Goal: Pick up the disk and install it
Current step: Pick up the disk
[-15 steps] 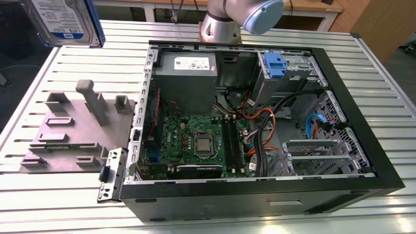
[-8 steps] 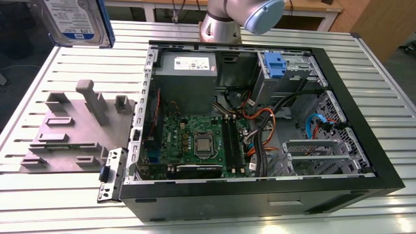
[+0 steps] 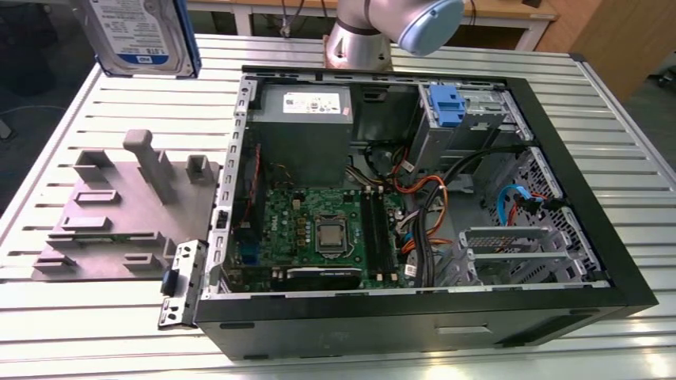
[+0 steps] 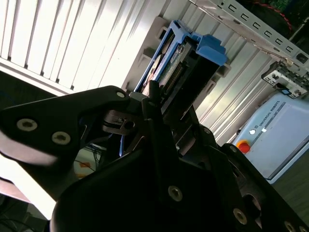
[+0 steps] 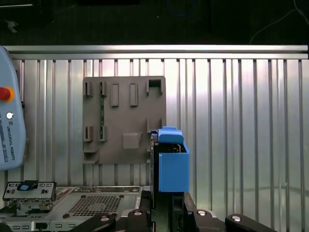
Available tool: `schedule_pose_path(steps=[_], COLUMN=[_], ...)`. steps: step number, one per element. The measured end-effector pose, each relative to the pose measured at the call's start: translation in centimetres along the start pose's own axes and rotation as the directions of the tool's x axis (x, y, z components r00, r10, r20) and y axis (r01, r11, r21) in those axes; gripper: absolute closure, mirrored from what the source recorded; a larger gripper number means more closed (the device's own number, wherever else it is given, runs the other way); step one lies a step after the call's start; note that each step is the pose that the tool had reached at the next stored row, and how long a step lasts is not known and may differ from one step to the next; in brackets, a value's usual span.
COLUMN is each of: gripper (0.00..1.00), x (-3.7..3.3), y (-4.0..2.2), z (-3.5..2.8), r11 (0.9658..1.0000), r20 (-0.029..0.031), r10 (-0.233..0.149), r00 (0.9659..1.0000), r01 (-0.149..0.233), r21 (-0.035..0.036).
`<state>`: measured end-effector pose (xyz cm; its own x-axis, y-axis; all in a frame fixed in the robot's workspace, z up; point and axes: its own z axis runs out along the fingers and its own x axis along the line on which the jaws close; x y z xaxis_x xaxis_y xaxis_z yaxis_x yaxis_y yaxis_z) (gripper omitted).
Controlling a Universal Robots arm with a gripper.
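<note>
The fingers (image 4: 155, 108) grip the disk (image 3: 138, 36), silver-grey with a white-and-blue label and blue side rails.

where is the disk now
The disk is at the exterior view's upper left, gripped by the end effector, outside the computer case, near the grey fixture plate.

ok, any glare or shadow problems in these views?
Exterior view: even light, but the computer case interior is shaded. Second wrist view: table slats blow out white, and the gripper holding the disk reads near-black. First wrist view: glare band along the table's edge rail; the disk is evenly lit.
</note>
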<state>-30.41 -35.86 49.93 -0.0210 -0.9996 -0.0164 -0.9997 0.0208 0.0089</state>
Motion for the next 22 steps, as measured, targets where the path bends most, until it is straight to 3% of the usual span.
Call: schedule_pose_path(steps=[11,22], gripper=[0.65,0.65], x=[-0.04,-0.05], y=[-1.21,-1.76], z=[-0.01,-0.01], r11=[1.0000,1.0000], r20=[-0.0001,0.0000], r10=[0.000,0.000], r00=[1.0000,1.0000], r01=[0.000,0.000], r21=[-0.0001,0.0000])
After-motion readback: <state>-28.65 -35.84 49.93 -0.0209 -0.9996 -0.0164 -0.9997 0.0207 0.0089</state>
